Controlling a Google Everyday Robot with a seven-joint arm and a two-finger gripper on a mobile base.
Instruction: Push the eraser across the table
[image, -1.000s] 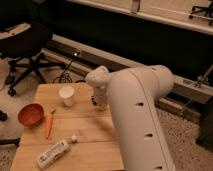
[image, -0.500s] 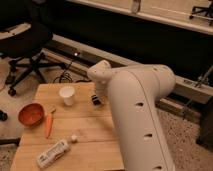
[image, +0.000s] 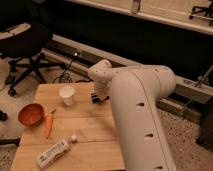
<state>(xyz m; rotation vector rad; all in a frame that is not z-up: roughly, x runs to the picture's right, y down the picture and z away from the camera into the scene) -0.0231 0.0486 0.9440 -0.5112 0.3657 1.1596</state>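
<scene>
1 table (image: 95, 127), light plank top. On it: 1 paper cup (image: 66, 95), 1 orange bowl (image: 31, 114), 1 carrot (image: 48, 125), 1 bottle lying flat (image: 52, 152), 1 eraser (image: 95, 98) at the far edge, right of the cup. 1 gripper (image: 100, 94) just above the eraser; state cannot be told.

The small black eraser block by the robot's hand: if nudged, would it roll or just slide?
The small black rectangular eraser looks flat-sided and low, so it would probably slide, not roll. The light wooden plank table seems smooth, so a light push may do. The gripper sits right above it, near the white paper cup.
</scene>
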